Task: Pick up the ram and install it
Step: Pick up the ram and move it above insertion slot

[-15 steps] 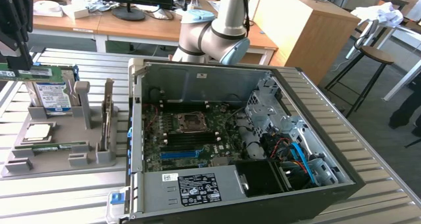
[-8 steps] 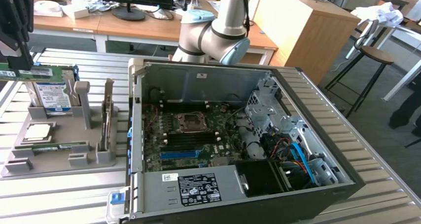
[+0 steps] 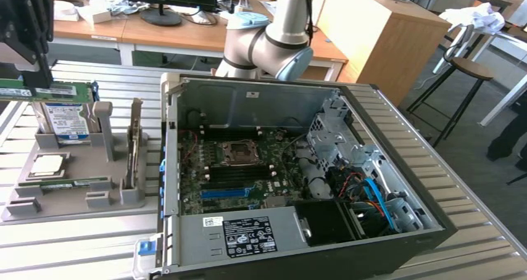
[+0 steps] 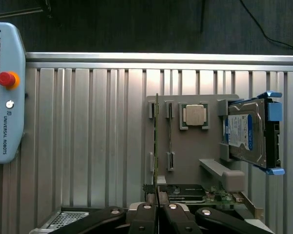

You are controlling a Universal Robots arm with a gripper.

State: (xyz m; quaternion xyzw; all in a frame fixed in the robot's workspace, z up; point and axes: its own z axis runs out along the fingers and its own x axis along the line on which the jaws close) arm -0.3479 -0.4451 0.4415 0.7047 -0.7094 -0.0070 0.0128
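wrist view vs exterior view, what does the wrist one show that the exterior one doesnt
Wrist view's own: a teach pendant with a red button, lying on the slatted table apart from the tray.

Exterior view's own: the open computer case with its motherboard, the arm's elbow behind it, and a stool.

Shared: the gripper shut on the ram, held above the grey tray, which carries a hard drive and a processor chip.
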